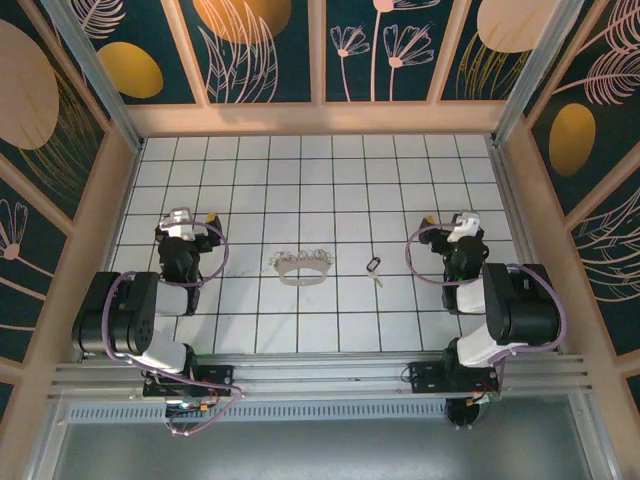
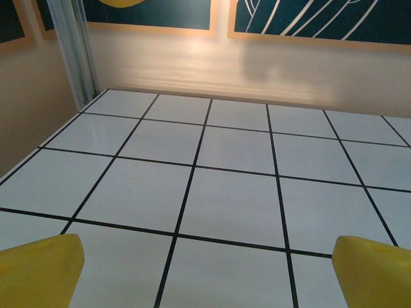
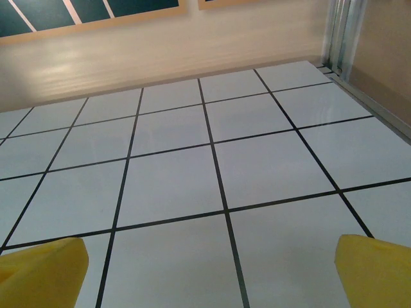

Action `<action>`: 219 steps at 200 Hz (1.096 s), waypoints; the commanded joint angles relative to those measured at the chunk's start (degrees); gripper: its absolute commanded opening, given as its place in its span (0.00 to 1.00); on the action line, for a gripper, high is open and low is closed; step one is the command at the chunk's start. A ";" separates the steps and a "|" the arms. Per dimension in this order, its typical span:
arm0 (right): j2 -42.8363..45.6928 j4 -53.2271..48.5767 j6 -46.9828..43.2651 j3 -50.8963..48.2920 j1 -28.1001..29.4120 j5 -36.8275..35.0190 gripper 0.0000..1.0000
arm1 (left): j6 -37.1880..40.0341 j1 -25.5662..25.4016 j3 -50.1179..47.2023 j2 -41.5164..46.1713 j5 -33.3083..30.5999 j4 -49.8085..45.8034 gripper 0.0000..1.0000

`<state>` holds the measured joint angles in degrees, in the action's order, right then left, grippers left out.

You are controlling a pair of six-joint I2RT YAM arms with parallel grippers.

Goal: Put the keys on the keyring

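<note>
Left gripper [image 2: 209, 273]: yellow fingers [image 2: 38, 269] spread wide, holding nothing, above the white tiled floor [image 2: 231, 199]. Right gripper [image 3: 212, 273]: likewise spread, holding nothing. A pale, frilly-edged band lies inboard of the left gripper, well apart. Key and black keyring lie between band and right gripper, untouched.

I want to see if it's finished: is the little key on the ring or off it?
Off. The key lies on the white tiles, up against the black keyring.
</note>
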<state>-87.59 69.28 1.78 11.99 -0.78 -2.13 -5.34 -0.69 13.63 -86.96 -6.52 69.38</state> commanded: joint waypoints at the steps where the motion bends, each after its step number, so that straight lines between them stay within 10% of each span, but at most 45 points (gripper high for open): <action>1: -0.60 2.53 -0.81 1.20 -0.45 0.10 0.99 | 1.03 0.41 0.43 -0.19 -0.33 2.67 0.99; 219: -0.57 2.02 -0.40 1.49 -1.20 0.93 0.99 | 0.94 0.36 0.35 -0.16 -0.33 2.88 0.99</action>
<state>-87.59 69.25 1.80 12.29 -1.48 -1.89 -5.13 -0.69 13.63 -86.96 -6.55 70.30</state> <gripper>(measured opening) 0.989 0.988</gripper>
